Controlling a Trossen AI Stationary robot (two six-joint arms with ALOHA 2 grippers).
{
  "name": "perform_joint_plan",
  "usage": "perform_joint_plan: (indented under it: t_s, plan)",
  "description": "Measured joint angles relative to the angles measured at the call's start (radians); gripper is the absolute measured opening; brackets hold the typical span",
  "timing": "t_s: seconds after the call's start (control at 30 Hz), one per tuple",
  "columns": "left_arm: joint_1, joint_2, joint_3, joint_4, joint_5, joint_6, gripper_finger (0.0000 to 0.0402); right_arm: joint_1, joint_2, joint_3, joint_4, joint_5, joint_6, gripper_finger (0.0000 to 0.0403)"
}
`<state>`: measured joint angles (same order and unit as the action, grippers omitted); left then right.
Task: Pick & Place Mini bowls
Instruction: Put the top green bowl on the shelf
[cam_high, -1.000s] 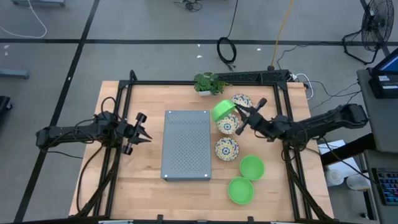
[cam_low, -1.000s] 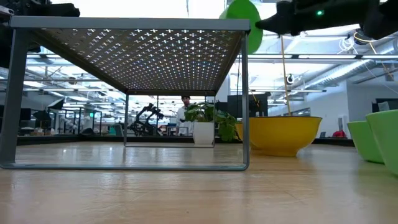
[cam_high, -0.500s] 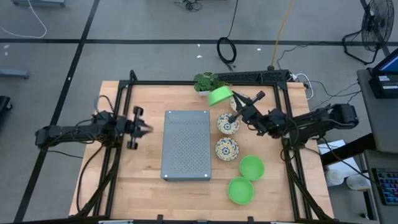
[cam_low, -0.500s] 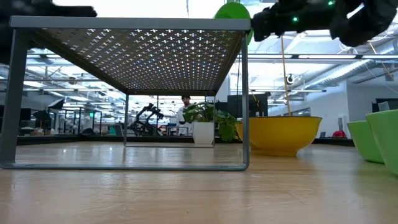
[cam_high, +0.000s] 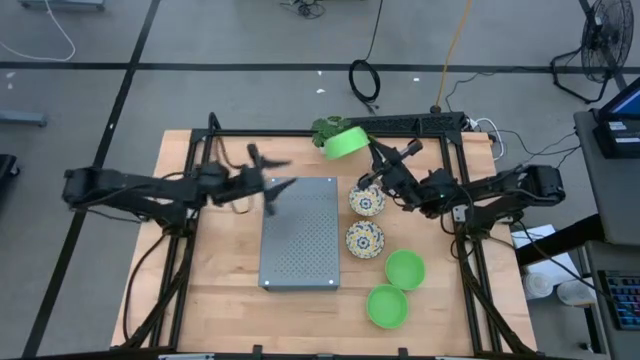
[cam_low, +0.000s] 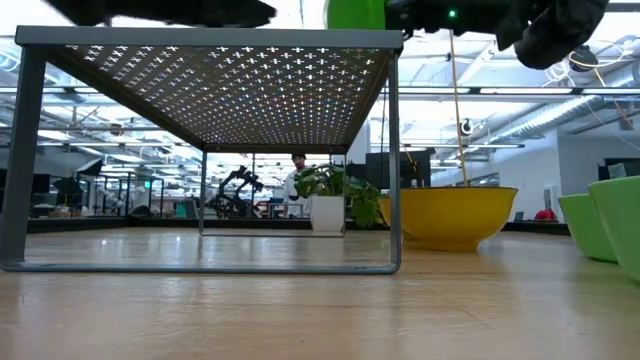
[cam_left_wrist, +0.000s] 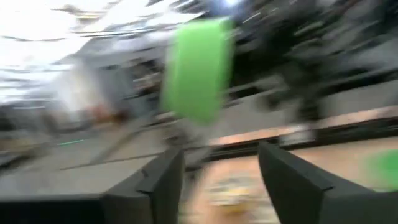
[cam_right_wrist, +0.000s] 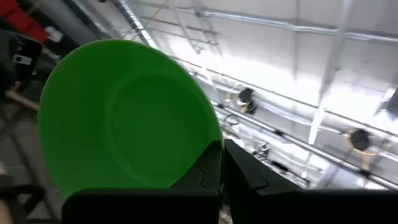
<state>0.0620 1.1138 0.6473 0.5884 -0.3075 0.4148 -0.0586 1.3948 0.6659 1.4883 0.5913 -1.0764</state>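
**Green bowl held aloft over the table's far edge**

Above the far edge of the wooden table (cam_high: 210, 290), the right gripper (cam_high: 366, 158) holds a plain bright green plastic mini bowl (cam_high: 345, 141) in the air, its fingers clamped on the bowl's rim. The bowl is tilted and hangs in front of the small green leafy plant (cam_high: 326, 127). In the right wrist view the bowl (cam_right_wrist: 124, 124) fills much of the left half of the frame.

The left gripper (cam_high: 268, 178) reaches over the far left corner of the grey perforated rectangular tray (cam_high: 298, 240), its two fingers spread apart and holding nothing.

Two cream mini bowls with blue-and-yellow floral pattern (cam_high: 366, 201) (cam_high: 364, 240) rest on the table just right of the tray. Two more green mini bowls (cam_high: 405, 270) (cam_high: 387, 306) sit nearer the front edge.
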Motion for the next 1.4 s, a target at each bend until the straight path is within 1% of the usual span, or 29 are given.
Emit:
perform_joint_plan:
  t_s: [0.07,0.13,0.2,0.3,0.33,0.43,0.53,0.63,0.7,0.87,0.93,1.03,1.1,1.17,1.3,1.33,1.4]
  plan:
    - [-0.001,0.083,0.084,0.014,-0.140,0.056,0.0240,-0.005,0.011,0.000,0.073,0.007,-0.024,0.0000]
    - [0.003,0.160,0.155,0.016,-0.186,0.119,0.0253,-0.013,0.016,0.001,0.078,0.006,-0.031,0.0000]
    - [0.004,0.231,0.222,0.014,-0.167,0.180,0.0260,-0.026,0.018,0.000,0.076,-0.017,-0.023,0.0000]
    - [0.003,0.323,0.318,0.018,-0.090,0.241,0.0263,-0.045,0.015,0.001,0.079,-0.048,0.006,0.0000]
    - [0.002,0.353,0.347,0.017,-0.081,0.256,0.0263,-0.050,0.016,0.001,0.078,-0.048,0.013,0.0000]
    - [0.003,0.427,0.425,0.012,-0.112,0.302,0.0255,-0.056,0.014,0.001,0.080,-0.032,0.014,0.0000]
    - [0.004,0.470,0.489,0.015,-0.157,0.339,0.0244,-0.054,0.014,0.001,0.085,-0.018,0.015,0.0000]
    - [0.002,0.492,0.531,0.016,-0.244,0.372,0.0233,-0.046,0.013,0.001,0.086,-0.011,0.016,0.0000]
    - [0.002,0.495,0.542,0.018,-0.273,0.377,0.0225,-0.045,0.014,0.001,0.084,-0.002,0.017,0.0000]
    - [0.003,0.494,0.543,0.067,-0.305,0.373,0.0206,-0.040,0.015,0.001,0.079,-0.014,0.059,0.0000]
    - [0.003,0.494,0.543,0.069,-0.336,0.376,0.0198,-0.034,0.016,0.001,0.076,-0.015,0.060,0.0000]
    - [0.006,0.495,0.543,0.068,-0.382,0.376,0.0179,-0.024,0.018,0.001,0.071,-0.021,0.060,0.0000]
    - [0.005,0.495,0.543,0.069,-0.407,0.375,0.0156,-0.018,0.018,0.001,0.070,-0.023,0.062,0.0000]
    - [0.006,0.495,0.544,0.073,-0.426,0.371,0.0121,-0.010,0.018,0.000,0.067,-0.023,0.062,0.0001]
    - [0.008,0.494,0.546,0.083,-0.468,0.362,0.0026,0.011,0.017,0.000,0.024,-0.022,0.070,0.0002]
    - [0.008,0.494,0.546,0.088,-0.481,0.362,0.0016,0.017,0.018,0.000,0.014,-0.023,0.070,0.0003]
    - [0.003,0.493,0.546,0.096,-0.524,0.386,0.0015,0.027,0.017,0.000,-0.021,-0.023,0.073,0.0008]
